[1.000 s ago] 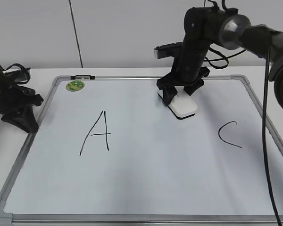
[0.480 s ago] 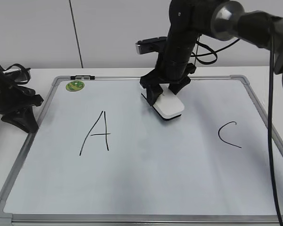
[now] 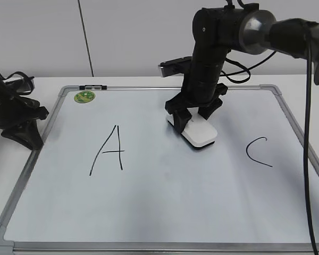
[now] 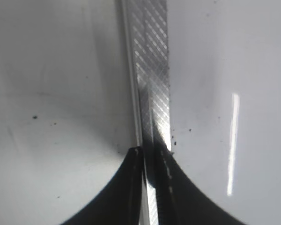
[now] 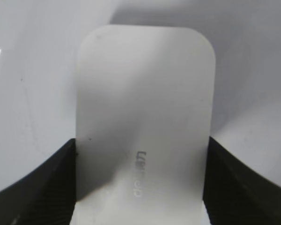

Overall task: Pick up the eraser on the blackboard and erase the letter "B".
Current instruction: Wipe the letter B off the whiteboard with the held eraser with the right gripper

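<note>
The blackboard (image 3: 165, 202) is a white dry-erase board with a grey frame, lying flat on the table. My right gripper (image 3: 194, 118) is shut on the eraser (image 3: 200, 133), a white rounded block with grey print, and holds it flat on the board between the "A" (image 3: 109, 151) and the "C" (image 3: 258, 151). In the right wrist view the eraser (image 5: 145, 117) fills the space between both fingers (image 5: 140, 183). No letter "B" shows in any view. My left gripper (image 3: 21, 130) rests at the board's left edge; in its wrist view the fingers (image 4: 152, 157) are shut over the frame (image 4: 150, 70).
A round green magnet (image 3: 84, 96) sits at the board's far left corner, next to a dark clip (image 3: 93, 86) on the frame. Black cables (image 3: 303, 133) hang along the right side of the board.
My right gripper with the eraser slid left across the upper middle of the board, then back right and a little toward the front. The left arm has not moved.
</note>
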Robot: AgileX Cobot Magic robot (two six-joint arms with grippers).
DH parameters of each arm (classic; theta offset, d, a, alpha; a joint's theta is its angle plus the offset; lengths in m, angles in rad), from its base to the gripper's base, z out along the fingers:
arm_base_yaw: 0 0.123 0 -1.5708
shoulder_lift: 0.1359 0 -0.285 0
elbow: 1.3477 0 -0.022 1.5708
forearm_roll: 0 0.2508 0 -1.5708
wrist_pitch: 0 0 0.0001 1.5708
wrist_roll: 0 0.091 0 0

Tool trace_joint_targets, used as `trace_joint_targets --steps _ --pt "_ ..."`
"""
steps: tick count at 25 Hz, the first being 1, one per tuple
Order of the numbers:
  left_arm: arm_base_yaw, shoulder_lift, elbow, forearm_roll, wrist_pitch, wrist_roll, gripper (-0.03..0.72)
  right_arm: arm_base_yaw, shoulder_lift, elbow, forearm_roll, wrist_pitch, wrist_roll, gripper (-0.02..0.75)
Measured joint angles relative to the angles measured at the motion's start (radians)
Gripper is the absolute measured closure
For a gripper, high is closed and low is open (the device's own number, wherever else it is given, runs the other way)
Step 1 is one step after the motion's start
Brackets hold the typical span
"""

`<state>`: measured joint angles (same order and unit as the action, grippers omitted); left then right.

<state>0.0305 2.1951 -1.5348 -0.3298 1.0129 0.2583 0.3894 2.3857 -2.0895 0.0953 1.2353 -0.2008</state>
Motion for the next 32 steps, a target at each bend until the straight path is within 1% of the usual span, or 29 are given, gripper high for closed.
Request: trace_joint_targets --steps 4,10,17,25,32 --pt "0.000 0.000 0.000 0.000 0.000 0.000 0.654 0.000 0.004 0.000 -0.004 -0.004 -0.024 0.205" --pt "0.000 0.000 0.000 0.000 0.000 0.000 0.654 0.000 0.010 0.004 -0.004 -0.071 -0.051 0.205" --pt "0.000 0.000 0.000 -0.002 0.000 0.000 0.654 0.000 0.010 0.006 -0.011 -0.102 -0.084 0.205" --pt "0.000 0.000 0.000 -0.004 0.000 0.000 0.654 0.000 0.023 0.006 -0.011 -0.107 -0.100 0.205" --pt "0.000 0.000 0.000 -0.004 0.000 0.000 0.654 0.000 0.024 0.006 0.017 -0.111 -0.103 0.205"
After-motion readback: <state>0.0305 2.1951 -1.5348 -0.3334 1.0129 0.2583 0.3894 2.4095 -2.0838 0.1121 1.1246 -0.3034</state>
